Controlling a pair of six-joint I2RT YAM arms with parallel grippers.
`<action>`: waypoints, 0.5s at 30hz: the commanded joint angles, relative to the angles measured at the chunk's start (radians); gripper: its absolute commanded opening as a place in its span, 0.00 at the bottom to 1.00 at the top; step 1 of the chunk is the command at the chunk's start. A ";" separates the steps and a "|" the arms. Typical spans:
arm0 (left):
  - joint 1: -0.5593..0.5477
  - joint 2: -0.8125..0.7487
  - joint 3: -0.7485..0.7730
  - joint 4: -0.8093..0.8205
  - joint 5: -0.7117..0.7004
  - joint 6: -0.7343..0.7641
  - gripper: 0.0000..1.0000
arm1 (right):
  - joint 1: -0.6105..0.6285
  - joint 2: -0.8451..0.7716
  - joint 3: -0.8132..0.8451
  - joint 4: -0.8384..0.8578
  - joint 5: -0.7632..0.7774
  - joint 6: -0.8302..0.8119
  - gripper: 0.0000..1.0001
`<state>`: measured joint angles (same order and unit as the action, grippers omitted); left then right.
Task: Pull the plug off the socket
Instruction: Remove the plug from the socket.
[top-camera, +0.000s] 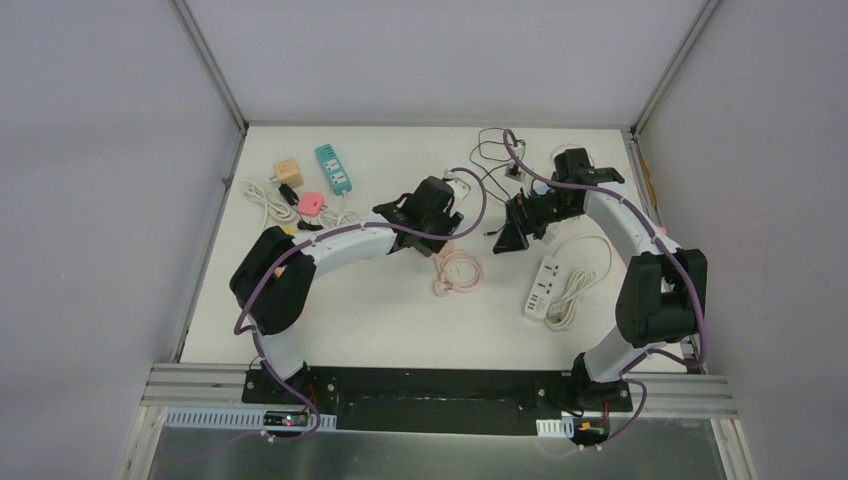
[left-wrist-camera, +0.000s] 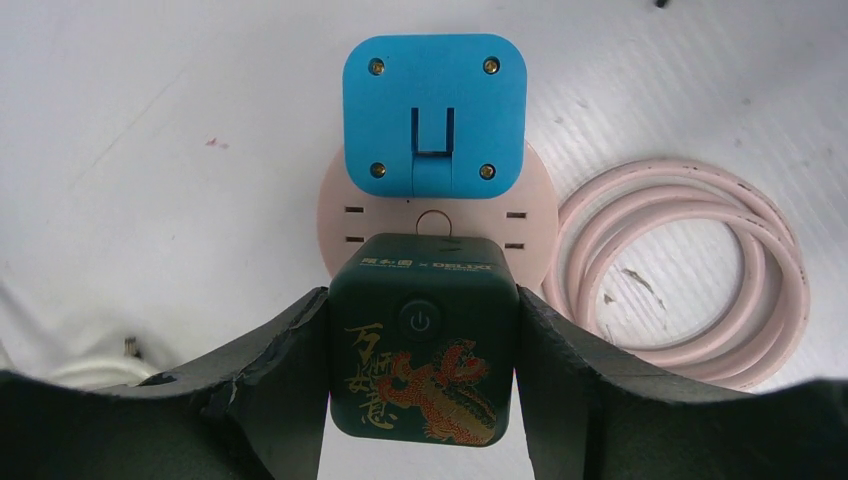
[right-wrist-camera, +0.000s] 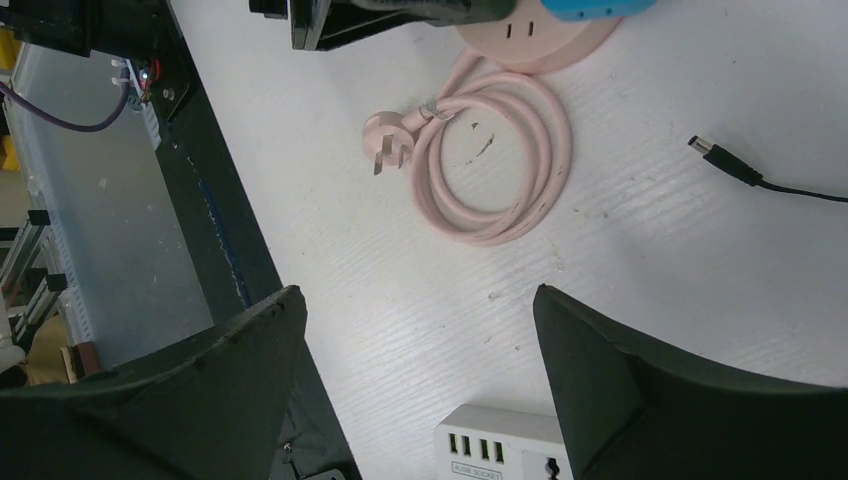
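Note:
A dark green cube plug (left-wrist-camera: 425, 340) with a gold and red dragon sits on the near side of a round pink socket (left-wrist-camera: 340, 215). My left gripper (left-wrist-camera: 423, 330) is shut on it, one finger (left-wrist-camera: 285, 370) pressed against each side of the cube. A blue square plug (left-wrist-camera: 435, 115) sits on the far side of the same socket. In the top view the left gripper (top-camera: 440, 215) covers the socket. My right gripper (top-camera: 515, 235) hangs open above the table with nothing between its fingers (right-wrist-camera: 600, 370). The socket's edge (right-wrist-camera: 520, 45) shows at the top of its view.
The socket's pink cord (left-wrist-camera: 690, 275) lies coiled right beside it. A white power strip (top-camera: 543, 288) lies below the right gripper, and a black barrel connector (right-wrist-camera: 725, 162) lies nearby. A teal strip (top-camera: 333, 168), a wooden cube (top-camera: 288, 172), a pink plug (top-camera: 312, 204) and a white cable (top-camera: 262, 200) lie far left.

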<state>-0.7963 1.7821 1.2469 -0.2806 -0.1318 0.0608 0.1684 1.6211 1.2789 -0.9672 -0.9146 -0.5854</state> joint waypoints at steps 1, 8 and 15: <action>0.010 -0.011 -0.027 -0.032 0.249 0.243 0.16 | -0.019 -0.014 0.014 0.002 -0.061 -0.011 0.87; 0.058 -0.026 -0.060 -0.019 0.505 0.430 0.06 | -0.026 -0.003 -0.080 0.262 -0.033 0.232 0.86; 0.089 0.005 -0.079 0.027 0.698 0.487 0.02 | -0.035 0.012 -0.229 0.666 0.034 0.609 0.84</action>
<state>-0.7048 1.7691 1.2118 -0.2234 0.3775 0.4866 0.1421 1.6245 1.0836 -0.5900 -0.9070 -0.2272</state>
